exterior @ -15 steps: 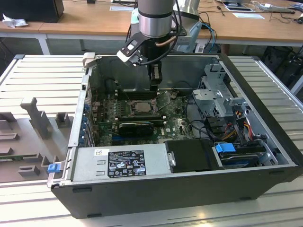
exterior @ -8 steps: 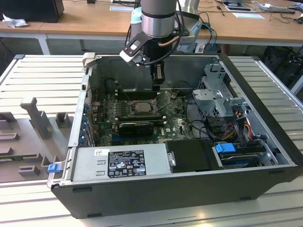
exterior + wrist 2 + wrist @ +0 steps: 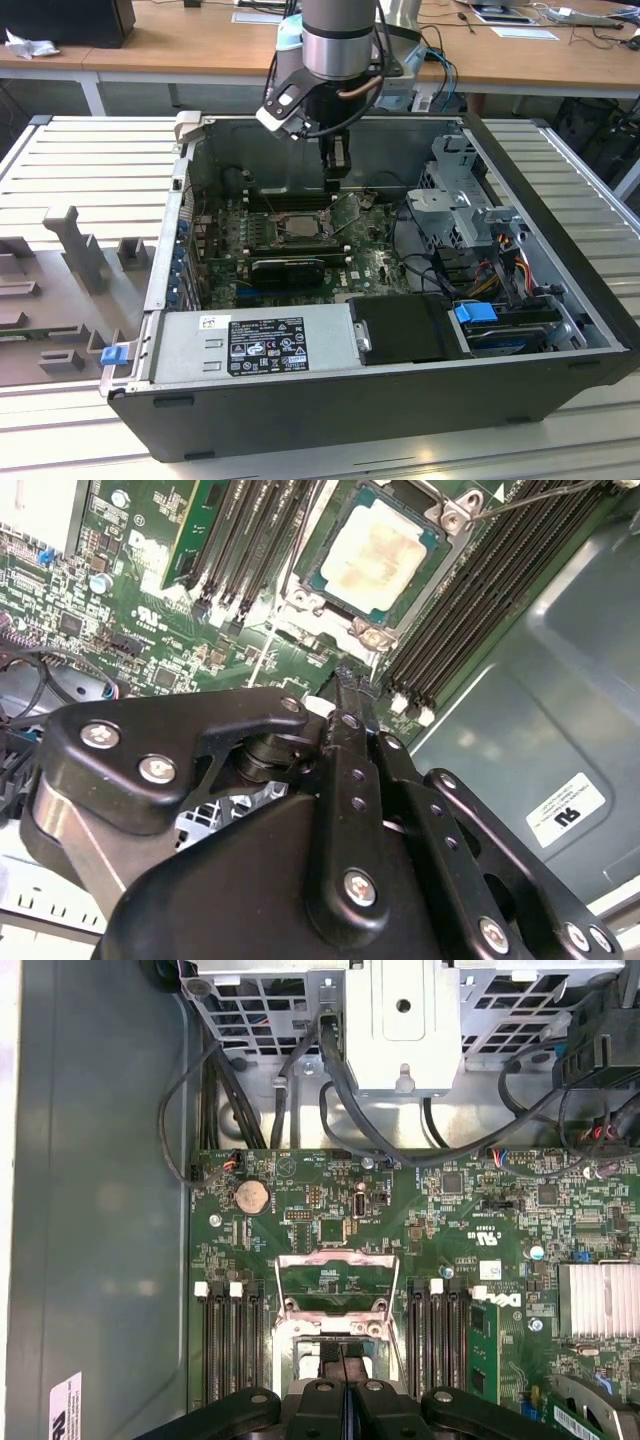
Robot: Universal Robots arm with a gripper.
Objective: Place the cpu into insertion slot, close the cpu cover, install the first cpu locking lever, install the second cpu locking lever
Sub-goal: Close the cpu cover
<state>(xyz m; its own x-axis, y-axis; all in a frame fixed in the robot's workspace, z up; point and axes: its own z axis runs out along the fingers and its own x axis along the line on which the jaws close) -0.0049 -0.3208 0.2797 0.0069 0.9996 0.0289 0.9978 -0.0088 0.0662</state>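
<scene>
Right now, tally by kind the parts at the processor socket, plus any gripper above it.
Pale silver-grey square cpu: 1
Thin silver-grey metal-frame cpu cover: 1
Dark-rimmed square insertion slot: 1
Black gripper: 1
Total: 4

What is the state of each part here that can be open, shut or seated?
cpu: seated in the insertion slot.
cpu cover: open, raised.
gripper: shut.
computer case: side open.

One cpu [image 3: 378, 552], one cpu cover [image 3: 335, 1258]
</scene>
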